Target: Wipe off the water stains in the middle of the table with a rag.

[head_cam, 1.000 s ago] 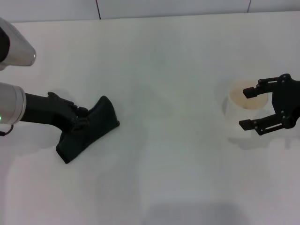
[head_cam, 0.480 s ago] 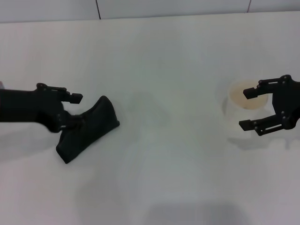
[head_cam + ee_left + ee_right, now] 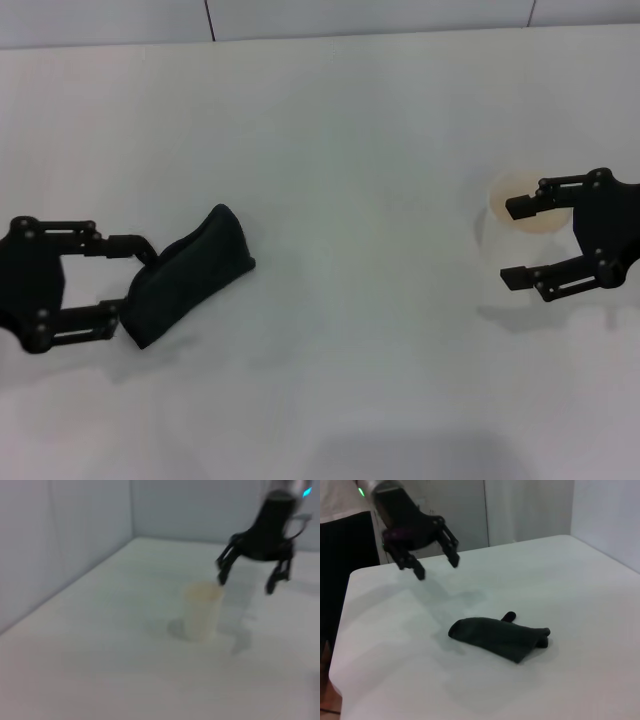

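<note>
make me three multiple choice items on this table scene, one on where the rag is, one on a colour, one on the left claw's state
1. Where is the rag?
A. beside the left claw
B. inside the cup
C. under the right claw

2. What colour is the rag?
A. white
B. black
C. orange

3. How is the left claw?
A. shut on the rag
B. open, holding nothing
C. shut on the cup

Answers: 1 A, it lies on the table at that claw's fingertips, far from the cup and right claw. 2 B, it is dark against the white surface. 3 B, its fingers are spread and nothing sits between them.
</note>
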